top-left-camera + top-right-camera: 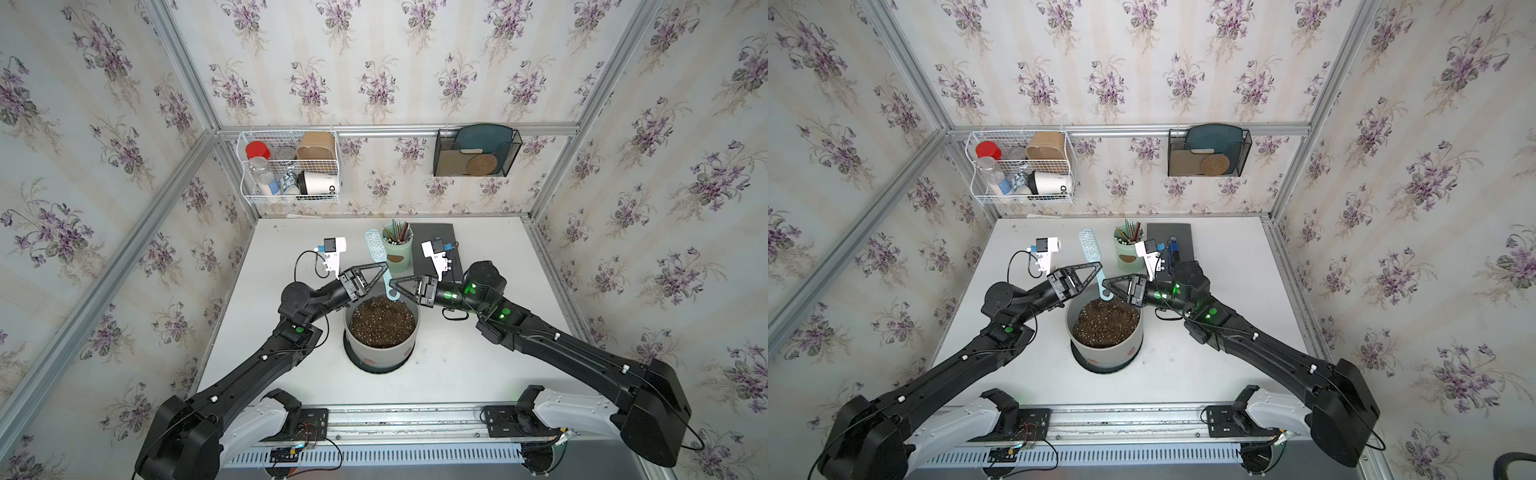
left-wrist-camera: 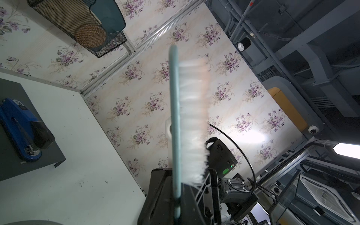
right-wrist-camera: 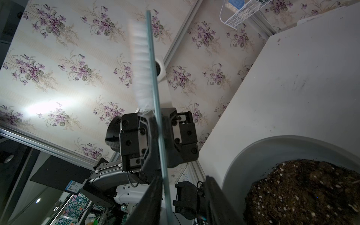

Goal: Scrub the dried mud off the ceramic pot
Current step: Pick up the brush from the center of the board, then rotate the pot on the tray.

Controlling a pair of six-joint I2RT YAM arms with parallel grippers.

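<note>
Left gripper (image 1: 383, 268): my fingers are clamped on the handle of the light blue scrub brush (image 1: 377, 246). The left wrist view confirms it, with the handle pinched between both fingers (image 2: 158, 194) and the white bristles standing just past the tips.

Right gripper (image 1: 393, 284): my fingers are apart. In the right wrist view the brush handle (image 3: 164, 175) runs between them, close against one finger (image 3: 153, 200), with a clear gap to the opposite one. I cannot tell whether that near finger touches the handle.

Both grippers meet tip to tip above the far rim of the ceramic pot (image 1: 386, 358). The brush's ringed handle end hangs just over that rim, and its head points toward the back wall, beside the mint-green pencil cup (image 1: 397, 254).

The ceramic pot stands upright at the centre of the table (image 1: 478, 374) on a black saucer (image 1: 351, 356), filled with dark speckled soil (image 1: 382, 324).

The dried mud (image 1: 371, 362) shows in both top views as reddish-brown blobs on the pot's near outer wall, a second one (image 1: 1131, 351) further round. The brush is well apart from them.

Behind my right arm a blue stapler (image 2: 21, 128) lies on a dark grey pad (image 1: 432, 237).
</note>
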